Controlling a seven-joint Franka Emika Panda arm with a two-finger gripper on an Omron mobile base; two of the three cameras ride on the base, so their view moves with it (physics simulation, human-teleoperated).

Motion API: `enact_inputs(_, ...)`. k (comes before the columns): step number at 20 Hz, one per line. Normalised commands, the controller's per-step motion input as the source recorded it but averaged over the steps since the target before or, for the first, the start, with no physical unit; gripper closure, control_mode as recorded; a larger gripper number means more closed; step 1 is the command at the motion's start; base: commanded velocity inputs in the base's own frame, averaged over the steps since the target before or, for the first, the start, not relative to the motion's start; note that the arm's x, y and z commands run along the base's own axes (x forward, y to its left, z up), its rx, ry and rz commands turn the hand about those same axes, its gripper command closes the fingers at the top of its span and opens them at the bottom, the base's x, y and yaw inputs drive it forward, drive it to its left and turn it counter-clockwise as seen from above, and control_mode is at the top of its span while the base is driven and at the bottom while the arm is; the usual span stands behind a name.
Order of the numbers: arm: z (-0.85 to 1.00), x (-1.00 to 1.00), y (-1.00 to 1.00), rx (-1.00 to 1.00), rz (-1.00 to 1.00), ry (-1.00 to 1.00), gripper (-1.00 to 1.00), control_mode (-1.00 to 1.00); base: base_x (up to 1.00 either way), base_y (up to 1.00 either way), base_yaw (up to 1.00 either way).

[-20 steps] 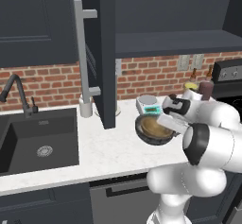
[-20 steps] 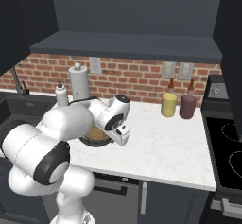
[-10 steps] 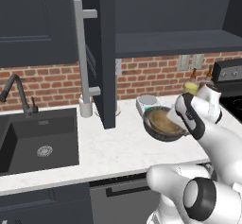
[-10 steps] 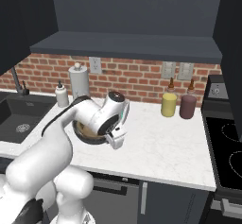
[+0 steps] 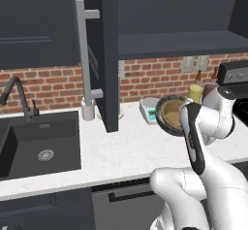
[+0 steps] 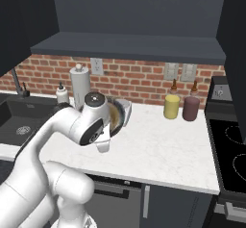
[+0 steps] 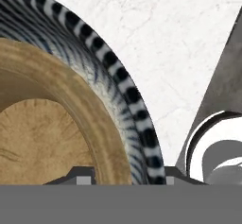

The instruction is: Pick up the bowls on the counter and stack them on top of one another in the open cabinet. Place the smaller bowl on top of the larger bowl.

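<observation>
Jaws: in the hand view the gripper (image 7: 122, 178) shows just two dark tips at the bottom edge, one each side of the bowls' rims; cannot tell whether clenched on the rims or loose
Smaller bowl: tan-brown, wood-grained (image 7: 42, 128); nested inside the larger bowl, rim just within the dark rim; in the left base view its tan inside (image 5: 170, 117) faces the camera, tilted well off level
Larger bowl: striped dark wall (image 7: 118, 95) wraps round the tan one; in the left base view it shows as a dark ring (image 5: 162, 125) just beside the forearm, above the worktop
Worktop: white veined marble (image 5: 121, 151); dark sink (image 5: 38, 146) at its left end
Scale: small white one (image 5: 149, 110), just behind the bowls; partly hidden
Cabinet: dark, door (image 5: 109, 54) open with silver bar handle (image 5: 85, 54); inner shelf (image 6: 129, 46) above the brick wall
</observation>
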Motion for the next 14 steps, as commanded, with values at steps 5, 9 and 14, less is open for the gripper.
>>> enact_inputs(5,0.88,-0.21,0.00,0.00,-0.31,-0.15,1.00,-1.00,0.00,0.00,0.00)
enact_inputs(9,1.00,-0.36,0.00,0.01,-0.17,-0.10,1.00,-1.00,0.00,0.00,0.00)
enact_inputs(14,1.00,-0.39,0.00,0.05,-0.12,-0.09,1.00,-1.00,0.00,0.00,0.00)
